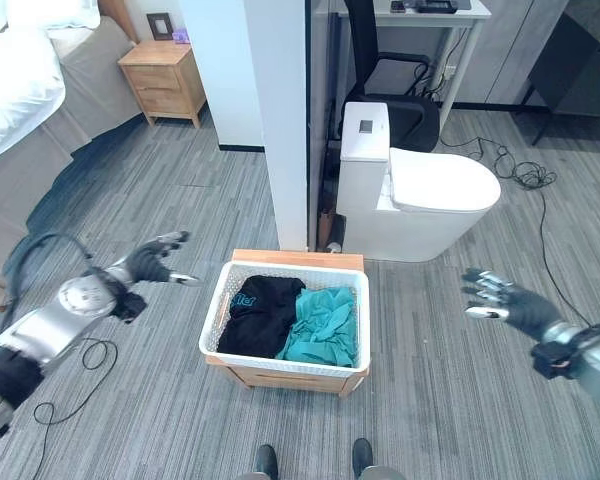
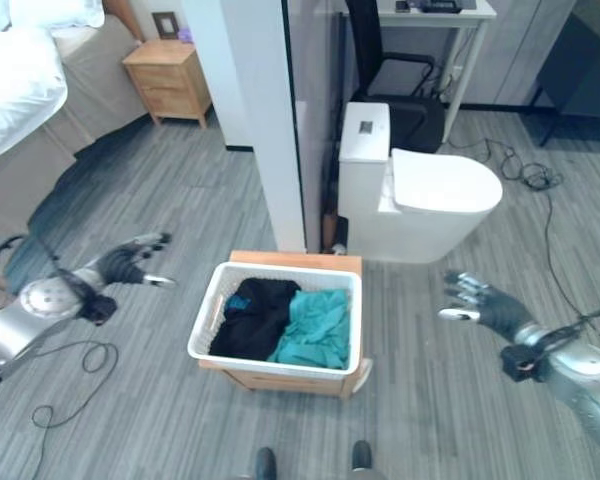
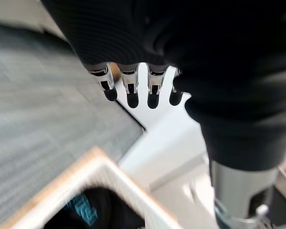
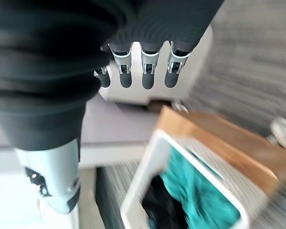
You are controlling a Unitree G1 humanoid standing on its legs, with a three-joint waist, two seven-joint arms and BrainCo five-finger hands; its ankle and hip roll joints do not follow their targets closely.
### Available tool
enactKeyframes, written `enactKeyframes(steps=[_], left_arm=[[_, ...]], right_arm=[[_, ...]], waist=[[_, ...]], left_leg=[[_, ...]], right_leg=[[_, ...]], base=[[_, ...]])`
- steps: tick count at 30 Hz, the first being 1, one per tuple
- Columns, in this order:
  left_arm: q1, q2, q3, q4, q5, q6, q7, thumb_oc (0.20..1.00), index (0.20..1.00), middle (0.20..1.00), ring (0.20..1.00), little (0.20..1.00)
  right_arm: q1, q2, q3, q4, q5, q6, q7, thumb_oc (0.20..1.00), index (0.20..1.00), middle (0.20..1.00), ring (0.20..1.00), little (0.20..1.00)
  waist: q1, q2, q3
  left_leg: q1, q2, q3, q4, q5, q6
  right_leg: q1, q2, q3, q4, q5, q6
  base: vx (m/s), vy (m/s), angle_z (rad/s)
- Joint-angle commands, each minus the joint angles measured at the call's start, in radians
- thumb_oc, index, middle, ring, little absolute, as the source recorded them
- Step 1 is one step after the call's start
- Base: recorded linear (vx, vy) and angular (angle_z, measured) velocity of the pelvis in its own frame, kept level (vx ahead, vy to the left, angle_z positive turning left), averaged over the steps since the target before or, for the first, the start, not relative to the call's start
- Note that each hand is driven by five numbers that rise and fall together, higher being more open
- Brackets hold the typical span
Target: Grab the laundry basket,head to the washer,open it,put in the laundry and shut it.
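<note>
basket [image 1: 212, 345] on small wooden cabinet, centre | clothes [image 1: 290, 320] in it | left hand [image 1: 152, 262] left of it, right hand [image 1: 502, 300] right, both apart | toilet [image 1: 420, 200] behind | nightstand [image 1: 163, 80] far left

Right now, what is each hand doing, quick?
Left hand: open, holding nothing, left of the laundry basket.
Right hand: open, holding nothing, right of the basket.

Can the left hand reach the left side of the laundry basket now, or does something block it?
Probably yes. The left hand hangs open beside the laundry basket, apart from its left rim, with only bare floor between them. The white pillar stands behind the basket, not in the hand's path.
</note>
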Motion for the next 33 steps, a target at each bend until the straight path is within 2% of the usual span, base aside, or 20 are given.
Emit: enactKeyframes(steps=[1,3,4,5,8,9,12,13,15,16,18,21,23,24,27,33], left_arm=[[-0.002,-0.063,0.103,0.134,-0.022,0.012,0.001,1.000,1.000,1.000,1.000,1.000],[-0.011,-0.122,0.098,0.210,0.005,0.022,-0.005,1.000,1.000,1.000,1.000,1.000],[-0.010,-0.122,0.099,0.210,0.006,0.022,-0.006,1.000,1.000,1.000,1.000,1.000],[-0.007,-0.184,0.116,0.280,0.040,0.038,-0.006,1.000,1.000,1.000,1.000,1.000],[-0.008,-0.273,0.155,0.386,0.098,0.050,-0.009,1.000,1.000,1.000,1.000,1.000],[-0.008,-0.273,0.156,0.387,0.098,0.050,-0.009,1.000,1.000,1.000,1.000,1.000],[-0.010,-0.391,0.227,0.483,0.190,0.059,0.004,1.000,1.000,1.000,1.000,1.000],[-0.011,-0.392,0.227,0.484,0.190,0.058,0.003,1.000,1.000,1.000,1.000,1.000],[-0.022,-0.443,0.244,0.520,0.247,0.059,0.009,1.000,1.000,1.000,1.000,1.000],[-0.045,-0.487,0.250,0.571,0.310,0.057,0.035,1.000,1.000,1.000,1.000,1.000],[-0.075,-0.527,0.250,0.642,0.364,0.046,0.061,1.000,1.000,1.000,1.000,1.000],[-0.095,-0.552,0.267,0.718,0.375,0.046,0.079,1.000,1.000,1.000,1.000,1.000],[-0.136,-0.570,0.271,0.823,0.387,0.044,0.102,1.000,1.000,1.000,1.000,1.000],[-0.137,-0.570,0.271,0.824,0.387,0.043,0.101,1.000,1.000,1.000,1.000,1.000],[-0.177,-0.580,0.257,0.900,0.385,0.036,0.120,1.000,1.000,1.000,1.000,1.000],[-0.220,-0.562,0.243,0.989,0.386,0.031,0.140,1.000,1.000,1.000,1.000,1.000]], right_arm=[[-0.049,0.018,-0.020,-0.022,0.034,0.001,-0.027,1.000,1.000,1.000,1.000,1.000],[-0.111,0.055,0.047,0.002,0.019,0.015,-0.036,1.000,1.000,1.000,1.000,1.000],[-0.115,0.055,0.050,0.004,0.019,0.015,-0.036,1.000,1.000,1.000,1.000,1.000],[-0.162,0.098,0.095,0.041,-0.028,0.039,-0.043,1.000,1.000,1.000,1.000,1.000],[-0.231,0.155,0.138,0.108,-0.146,0.066,-0.044,1.000,1.000,1.000,1.000,1.000],[-0.233,0.155,0.139,0.109,-0.147,0.065,-0.044,1.000,1.000,1.000,1.000,1.000],[-0.298,0.238,0.118,0.214,-0.472,0.095,-0.043,1.000,1.000,1.000,1.000,1.000],[-0.298,0.239,0.118,0.215,-0.473,0.094,-0.043,1.000,1.000,1.000,1.000,1.000],[-0.339,0.291,0.099,0.276,-0.606,0.103,-0.050,1.000,1.000,1.000,1.000,1.000],[-0.393,0.353,0.091,0.368,-0.688,0.100,-0.079,1.000,1.000,1.000,1.000,1.000],[-0.448,0.422,0.104,0.449,-0.756,0.099,-0.090,1.000,1.000,1.000,1.000,1.000],[-0.496,0.483,0.122,0.538,-0.802,0.111,-0.092,1.000,1.000,1.000,1.000,1.000],[-0.581,0.564,0.163,0.656,-0.819,0.122,-0.099,1.000,1.000,1.000,1.000,1.000],[-0.583,0.564,0.164,0.658,-0.818,0.121,-0.100,1.000,1.000,1.000,1.000,1.000],[-0.682,0.648,0.222,0.819,-0.772,0.113,-0.115,1.000,1.000,1.000,1.000,1.000],[-0.795,0.754,0.305,0.920,-0.673,0.103,-0.123,1.000,1.000,1.000,1.000,1.000]], waist=[[0.008,-0.035,0.010],[0.006,-0.034,0.012],[0.005,-0.034,0.013],[0.006,-0.031,0.013],[0.002,-0.029,0.015],[0.002,-0.029,0.015],[-0.004,-0.026,0.025],[-0.004,-0.025,0.026],[-0.009,-0.024,0.034],[-0.011,-0.024,0.042],[-0.016,-0.024,0.053],[-0.019,-0.024,0.059],[-0.022,-0.027,0.071],[-0.022,-0.027,0.071],[-0.021,-0.033,0.087],[-0.017,-0.040,0.100]], left_leg=[[0.052,0.017,0.010,0.008,-0.045,-0.030],[0.050,0.016,0.015,0.007,-0.045,-0.029],[0.050,0.016,0.016,0.007,-0.045,-0.029],[0.049,0.015,0.019,0.005,-0.045,-0.028],[0.045,0.014,0.025,0.002,-0.045,-0.025],[0.045,0.014,0.025,0.002,-0.045,-0.025],[0.031,0.011,0.023,0.004,-0.043,-0.021],[0.031,0.011,0.023,0.004,-0.044,-0.021],[0.025,0.010,0.019,0.006,-0.044,-0.017],[0.017,0.010,0.015,0.009,-0.045,-0.013],[0.010,0.010,0.016,0.011,-0.044,-0.010],[0.006,0.010,0.017,0.013,-0.045,-0.007],[-0.004,0.010,0.024,0.017,-0.044,-0.006],[-0.004,0.010,0.024,0.017,-0.044,-0.006],[-0.030,0.012,0.024,0.024,-0.037,-0.006],[-0.048,0.012,0.024,0.014,-0.024,-0.008]], right_leg=[[0.007,-0.090,0.017,0.001,0.004,0.117],[0.001,-0.090,0.022,0.001,0.008,0.118],[0.001,-0.090,0.023,0.001,0.008,0.118],[-0.005,-0.090,0.027,0.001,0.010,0.118],[-0.015,-0.091,0.032,0.001,0.012,0.117],[-0.015,-0.091,0.032,0.001,0.012,0.117],[-0.032,-0.094,0.042,0.001,0.017,0.114],[-0.032,-0.094,0.041,0.001,0.017,0.114],[-0.039,-0.092,0.043,0.001,0.018,0.111],[-0.044,-0.092,0.043,0.001,0.020,0.109],[-0.050,-0.091,0.045,0.001,0.022,0.107],[-0.059,-0.090,0.050,0.001,0.027,0.106],[-0.074,-0.089,0.060,0.001,0.034,0.103],[-0.074,-0.089,0.060,0.001,0.034,0.103],[-0.101,-0.083,0.068,0.001,0.044,0.100],[-0.125,-0.080,0.074,0.001,0.053,0.100]], base=[[0.00,0.000,0.00],[-0.02,0.028,-0.03],[-0.01,0.030,-0.03],[-0.01,0.033,-0.03],[-0.01,0.026,-0.01],[-0.02,0.035,-0.01],[-0.02,0.025,0.00],[0.00,0.000,0.00],[-0.02,0.011,0.00],[-0.04,0.017,-0.02],[-0.03,0.018,-0.04],[0.00,0.007,-0.01],[-0.03,0.023,-0.06],[-0.05,0.011,-0.25],[-0.03,0.001,-0.13],[0.00,0.000,0.00]])
